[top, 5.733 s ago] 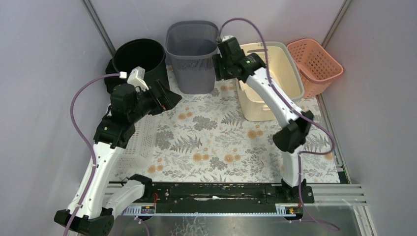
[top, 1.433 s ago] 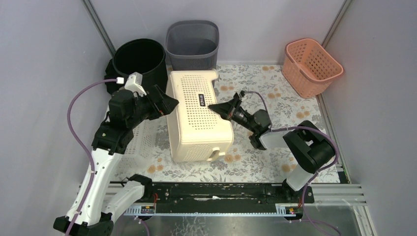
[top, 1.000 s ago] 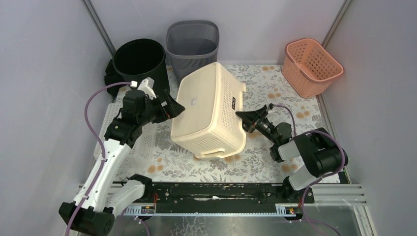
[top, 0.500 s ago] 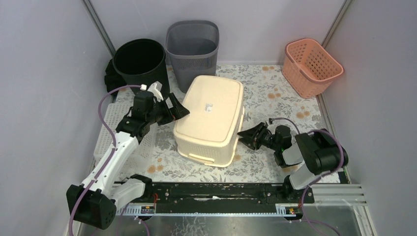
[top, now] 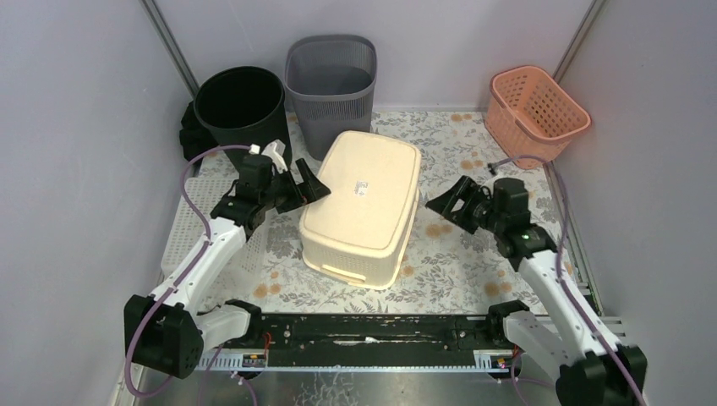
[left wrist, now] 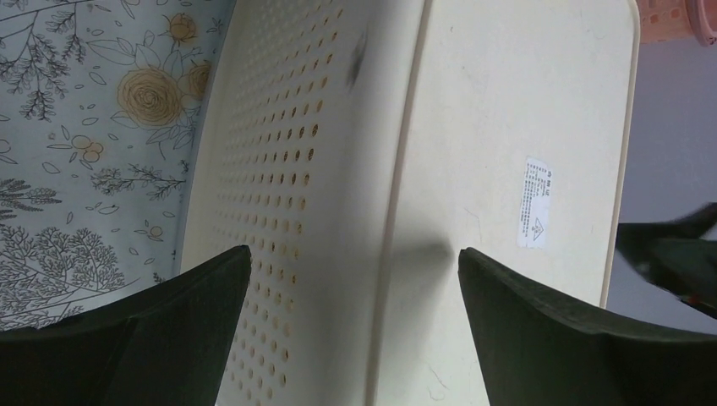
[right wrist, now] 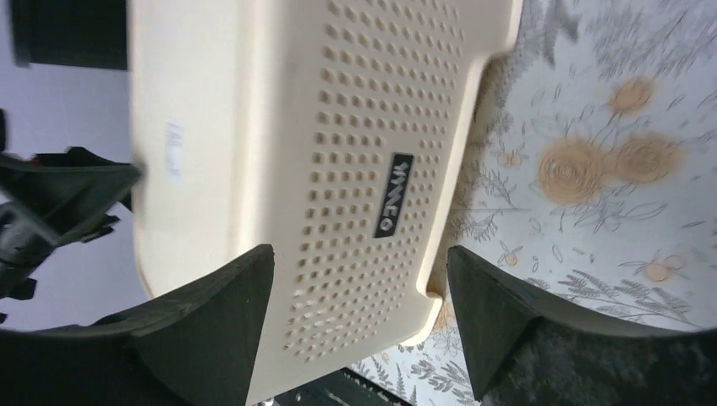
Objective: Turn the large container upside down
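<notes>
a large cream container point(top: 362, 207) sits upside down in the middle of the flowered worktop point(top: 473, 271), flat base up. the turn looks nearly done; some more handling seems left. the left gripper point(top: 309, 184) and right gripper point(top: 446, 205) are wide open and empty, one just beside each long side. a black bin point(top: 239, 101) and grey bin point(top: 330, 72) stand at the far edge, an orange basket point(top: 539, 110) in the far right corner.

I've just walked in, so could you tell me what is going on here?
A robot is working on a large cream container, which sits upside down on the floral mat, flat base up. The left pincer is open at its left edge; the right pincer is open, clear of it. Neither grips it.
</notes>
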### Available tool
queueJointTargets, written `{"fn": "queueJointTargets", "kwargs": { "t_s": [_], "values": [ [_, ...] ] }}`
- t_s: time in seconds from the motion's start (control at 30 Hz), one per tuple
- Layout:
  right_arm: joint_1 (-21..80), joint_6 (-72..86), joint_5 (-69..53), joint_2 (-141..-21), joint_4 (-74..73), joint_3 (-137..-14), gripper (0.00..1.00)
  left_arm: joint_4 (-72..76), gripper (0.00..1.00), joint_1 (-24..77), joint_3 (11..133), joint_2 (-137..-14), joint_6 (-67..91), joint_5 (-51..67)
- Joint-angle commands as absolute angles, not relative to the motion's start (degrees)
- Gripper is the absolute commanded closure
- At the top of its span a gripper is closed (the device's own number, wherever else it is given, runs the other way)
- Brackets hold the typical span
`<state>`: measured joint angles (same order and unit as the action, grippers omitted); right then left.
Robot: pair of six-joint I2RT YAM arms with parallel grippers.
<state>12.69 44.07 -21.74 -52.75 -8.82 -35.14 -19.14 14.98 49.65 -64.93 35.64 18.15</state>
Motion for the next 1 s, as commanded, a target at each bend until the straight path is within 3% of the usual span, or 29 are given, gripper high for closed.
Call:
{"fn": "queueJointTargets", "kwargs": {
  "t_s": [0.0, 0.37, 0.67, 0.97],
  "values": [
    [12.5, 35.0, -15.0, -46.7, -27.5, -46.7, 0.18, -12.1, 0.0, 17.3, 48.2, -66.2, 37.4, 17.7],
    [12.5, 35.3, -18.1, -44.3, -33.0, -57.4, 0.19, 1.5, 0.0, 40.2, 53.1, -78.8, 48.9, 6.6],
    [12.5, 34.3, -12.5, -43.0, -37.7, -64.3, 0.18, 7.7, 0.0, 51.8, 71.4, -103.7, 52.4, 3.8],
    [12.5, 32.9, -8.7, -43.3, -41.4, -73.6, 0.14, 12.6, 0.0, 57.7, 94.3, -127.4, 58.5, 8.3]
  ]
}}
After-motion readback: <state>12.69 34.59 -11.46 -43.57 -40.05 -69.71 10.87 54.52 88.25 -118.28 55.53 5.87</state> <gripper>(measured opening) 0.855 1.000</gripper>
